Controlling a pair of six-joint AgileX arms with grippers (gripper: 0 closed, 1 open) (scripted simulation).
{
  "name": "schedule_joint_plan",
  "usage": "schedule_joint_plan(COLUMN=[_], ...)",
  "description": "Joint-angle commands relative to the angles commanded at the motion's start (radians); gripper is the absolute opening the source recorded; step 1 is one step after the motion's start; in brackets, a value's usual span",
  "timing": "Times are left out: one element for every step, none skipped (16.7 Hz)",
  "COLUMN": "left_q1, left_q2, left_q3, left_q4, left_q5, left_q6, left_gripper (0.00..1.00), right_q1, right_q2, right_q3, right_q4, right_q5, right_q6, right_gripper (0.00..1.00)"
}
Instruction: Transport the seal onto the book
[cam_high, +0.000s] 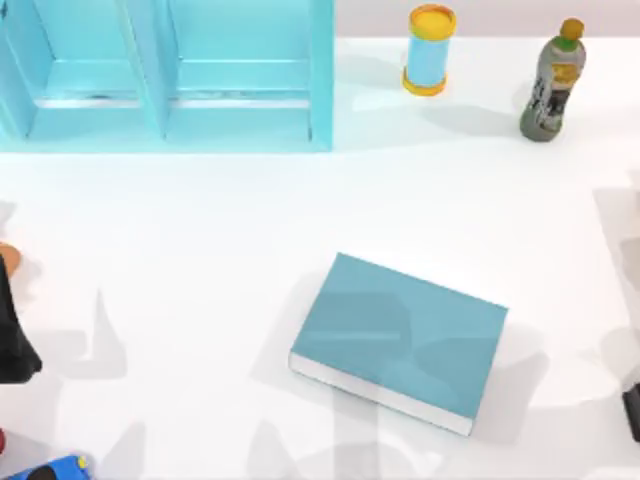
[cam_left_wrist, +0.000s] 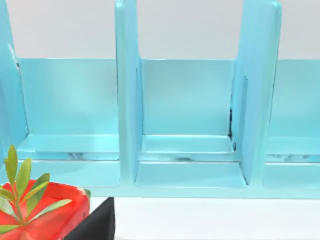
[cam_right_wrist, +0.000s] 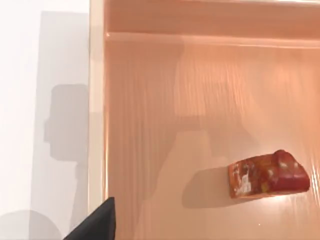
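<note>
Seal (cam_right_wrist: 267, 176) lying on its side in a peach tray (cam_right_wrist: 97, 125), ungrasped; book (cam_high: 400, 340) bare mid-tabletop (cam_high: 200, 220), awaiting it; gripper widths impossible to tell.

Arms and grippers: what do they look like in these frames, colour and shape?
Little of them shows. In the top view the left arm is a matte black, blocky slab at the table's left edge, and the right arm is a small black block at the right edge. Each wrist view has a plain black angular wedge at its rim, both at the bottom, left of centre. No cables or markings are visible.
</note>
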Motion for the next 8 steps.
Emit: schedule_joint_plan(left_q1=[0.000, 0.000, 0.000, 0.000, 0.000, 0.000, 0.000, 0.000], left_q2=[0.000, 0.000, 0.000, 0.000, 0.000, 0.000, 0.000, 0.000], left_q3=[0.000, 0.000, 0.000, 0.000, 0.000, 0.000, 0.000, 0.000], left_q4=[0.000, 0.000, 0.000, 0.000, 0.000, 0.000, 0.000, 0.000], left_q5=[0.000, 0.000, 0.000, 0.000, 0.000, 0.000, 0.000, 0.000], left_q6=[0.000, 0.000, 0.000, 0.000, 0.000, 0.000, 0.000, 0.000], left_gripper=[1.00, 1.00, 1.00, 1.00, 1.00, 1.00, 1.00, 1.00], right_q1=[-0.022, -0.043, -0.064, -0.083, -0.101, -0.117, -0.132, -0.145], right_q2=[0.105, 0.206, 0.303, 0.394, 0.477, 0.553, 0.620, 0.678], right_q3=[0.083, 0.164, 0.242, 0.315, 0.383, 0.445, 0.499, 0.546], right_q4=[-0.065, -0.128, -0.188, -0.245, -0.299, -0.348, -0.392, -0.430], right_q5=[0.000, 0.001, 0.001, 0.002, 0.002, 0.003, 0.003, 0.004], right_q6=[-0.021, -0.041, -0.061, -0.079, -0.096, -0.112, -0.126, -0.138], right_gripper=[1.00, 1.00, 1.00, 1.00, 1.00, 1.00, 1.00, 1.00])
